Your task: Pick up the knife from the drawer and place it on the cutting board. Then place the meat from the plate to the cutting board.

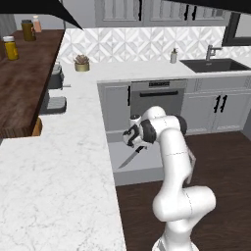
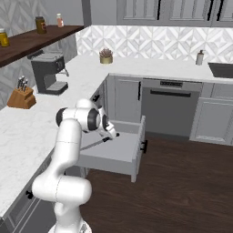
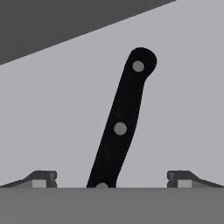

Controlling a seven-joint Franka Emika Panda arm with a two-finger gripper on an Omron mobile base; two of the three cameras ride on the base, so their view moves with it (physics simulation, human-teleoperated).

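Observation:
The grey drawer point(image 1: 147, 163) point(image 2: 116, 152) stands pulled out from under the counter. Inside it lies the knife point(image 1: 128, 160) point(image 2: 93, 144), its silver blade pointing toward the counter side. In the hand view its black riveted handle point(image 3: 121, 124) runs up between my two fingertips point(image 3: 43, 178), with clear space on both sides. My gripper point(image 1: 135, 143) point(image 2: 111, 134) point(image 3: 111, 179) hangs open just above the handle end and touches nothing. The cutting board, the plate and the meat are out of view.
A white marble counter point(image 1: 59, 186) runs along the left, with a coffee machine point(image 2: 48, 73) and a knife block point(image 2: 20, 98) on it. A potted plant point(image 1: 82, 62) sits in the corner, an oven point(image 1: 158, 100) behind the drawer, and a sink point(image 1: 213, 64) at far right.

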